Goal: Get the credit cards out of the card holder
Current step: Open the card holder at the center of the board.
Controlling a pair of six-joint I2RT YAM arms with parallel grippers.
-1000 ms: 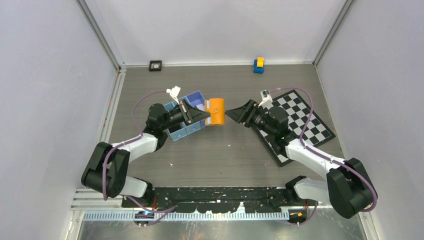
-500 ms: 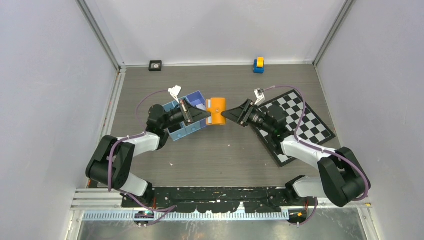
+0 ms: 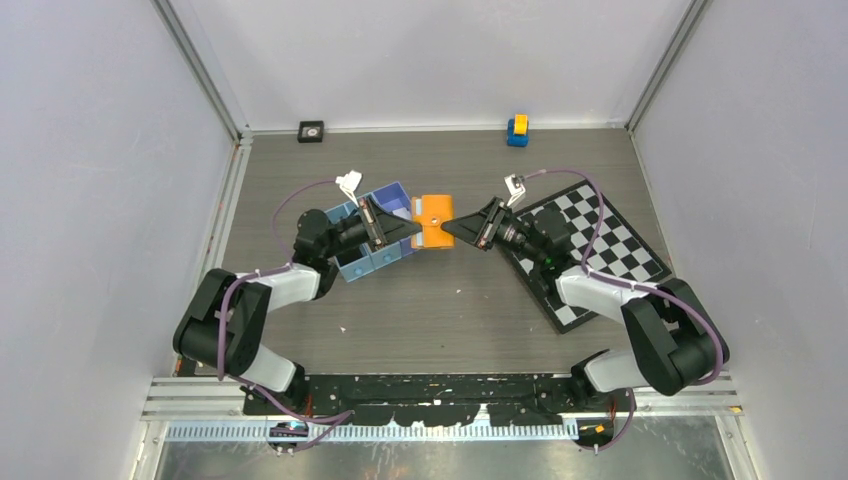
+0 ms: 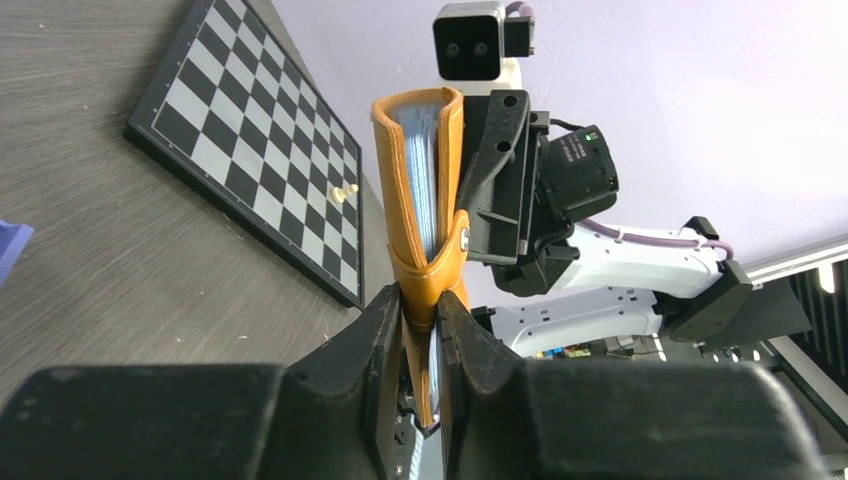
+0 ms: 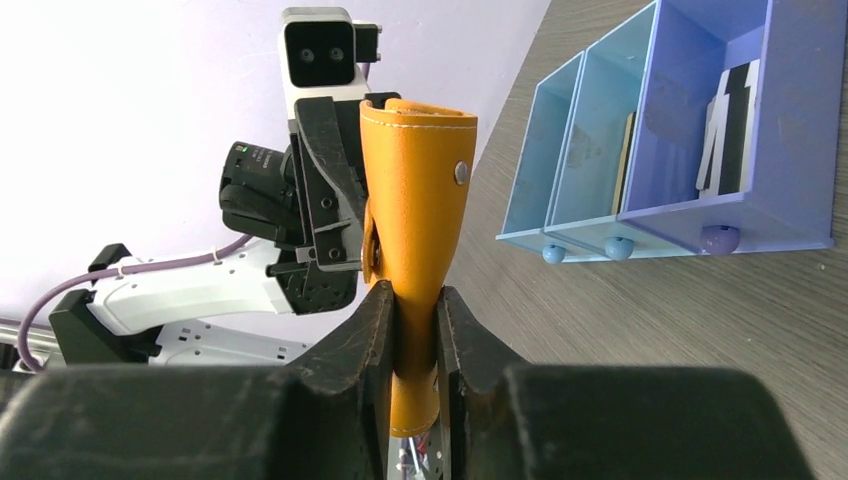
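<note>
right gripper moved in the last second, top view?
Yes. The right gripper has shifted left, away from the chessboard, and its jaws now pinch the card holder.

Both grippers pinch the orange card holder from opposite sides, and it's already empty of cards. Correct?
Not empty: the left wrist view shows the credit cards inside the card holder. The left gripper and right gripper do pinch it.

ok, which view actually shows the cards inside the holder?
Left wrist: the card holder gapes toward that camera, with pale blue credit cards edge-on inside. Right wrist shows only its closed orange outside; the top view shows a small orange block, with a pale strip of the cards visible at its left edge.
</note>
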